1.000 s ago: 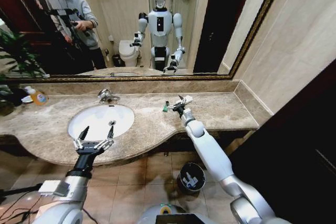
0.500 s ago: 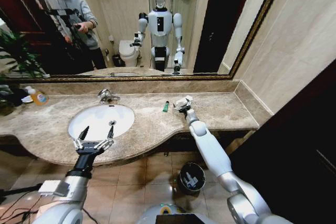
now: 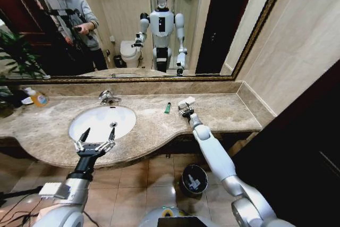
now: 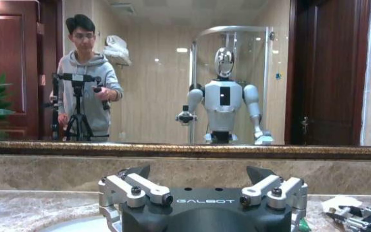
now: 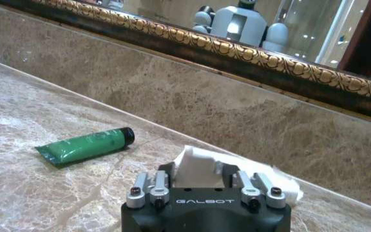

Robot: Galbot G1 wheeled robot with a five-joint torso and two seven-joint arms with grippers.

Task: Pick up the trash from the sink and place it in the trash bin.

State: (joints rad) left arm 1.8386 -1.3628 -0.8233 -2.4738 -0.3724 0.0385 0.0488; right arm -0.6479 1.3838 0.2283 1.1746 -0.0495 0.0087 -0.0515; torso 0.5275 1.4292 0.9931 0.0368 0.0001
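A: Item count, please.

B: We count one sink (image 3: 101, 122), one faucet (image 3: 109, 97), one bin (image 3: 193, 179) and two pieces of trash on the counter (image 3: 223, 111): one green tube (image 3: 167, 108) and one white packet (image 3: 187, 101). One orange bottle (image 3: 37, 97) stands on the counter far to the left of the sink. We also see pale items inside the bin but cannot count them.

A: Position of the green tube?

B: It lies flat on the counter to the right of the sink, well apart from the basin rim. In the right wrist view its black cap (image 5: 128, 135) points toward the back wall, and the green tube (image 5: 83, 145) lies apart from the packet.

A: And the white packet?

B: It lies right of the sink, beyond the green tube and nearer the mirror (image 3: 133, 19). The right gripper (image 3: 185, 110) is directly at it. In the right wrist view the right gripper (image 5: 198, 180) has the white packet (image 5: 202, 172) between its fingers (image 5: 154, 182); we cannot tell whether the jaws are clamped on it.

A: Left gripper?

B: The left gripper (image 3: 95, 141) hovers over the front rim of the sink with its fingers spread wide, holding nothing. The bin stands on the floor below the counter edge, right of the sink.
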